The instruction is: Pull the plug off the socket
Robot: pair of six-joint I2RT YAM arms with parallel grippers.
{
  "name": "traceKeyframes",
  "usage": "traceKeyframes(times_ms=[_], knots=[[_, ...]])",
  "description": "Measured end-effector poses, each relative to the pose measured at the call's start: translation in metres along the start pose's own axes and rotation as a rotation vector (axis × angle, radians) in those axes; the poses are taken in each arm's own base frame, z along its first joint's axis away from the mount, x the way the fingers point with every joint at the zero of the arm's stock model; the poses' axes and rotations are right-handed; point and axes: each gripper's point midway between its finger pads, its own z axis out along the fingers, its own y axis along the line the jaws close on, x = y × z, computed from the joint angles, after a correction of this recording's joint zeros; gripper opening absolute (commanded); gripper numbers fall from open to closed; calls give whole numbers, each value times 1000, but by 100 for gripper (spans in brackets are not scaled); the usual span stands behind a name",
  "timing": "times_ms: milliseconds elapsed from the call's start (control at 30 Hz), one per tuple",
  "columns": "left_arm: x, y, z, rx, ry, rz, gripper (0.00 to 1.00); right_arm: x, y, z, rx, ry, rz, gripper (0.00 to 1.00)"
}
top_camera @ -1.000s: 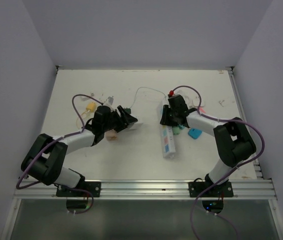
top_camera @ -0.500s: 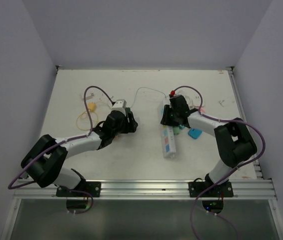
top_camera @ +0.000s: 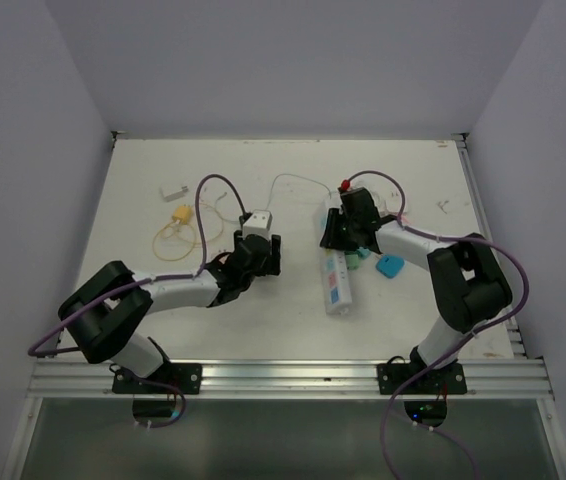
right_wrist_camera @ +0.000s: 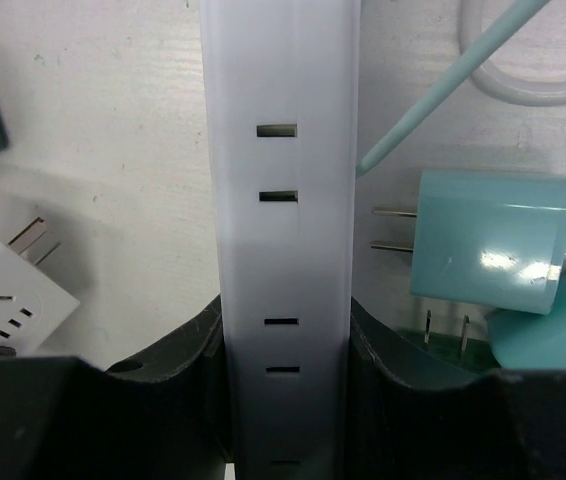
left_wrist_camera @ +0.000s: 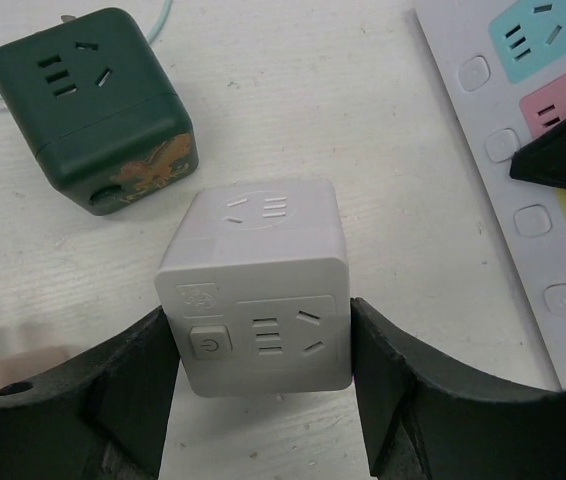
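White socket [right_wrist_camera: 281, 100] sat pinched in my right claw [right_wrist_camera: 283, 335], a cube [left_wrist_camera: 258, 225] in my left claw [left_wrist_camera: 260, 335]. Skewed tugging might slip either.

Pretty bright, even light, soft shadows. The socket [right_wrist_camera: 283, 250] looks kinda washed out, tiny glare on the teal charger [right_wrist_camera: 493, 240], close-up edges blurry.

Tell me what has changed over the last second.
The left gripper turned, carrying the white cube adapter clamped between its fingers; the adapter shifted a little nearer the arm bases with it. The right gripper stayed shut on the power strip, which did not move.
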Motion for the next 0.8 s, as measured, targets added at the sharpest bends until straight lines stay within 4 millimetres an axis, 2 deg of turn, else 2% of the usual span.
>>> traceKeyframes(times_ms=[233, 400, 567, 800], knots=[[2, 5, -5, -29, 4, -11, 56, -3, 10, 5, -47, 14, 16, 0], [6, 14, -13, -51, 18, -8, 78, -2, 21, 10, -107, 32, 33, 0], [15, 21, -18, -75, 45, -6, 92, -3, 35, 16, -169, 51, 55, 0], [17, 26, -23, -87, 59, -2, 100, -7, 54, 27, -245, 71, 84, 0]])
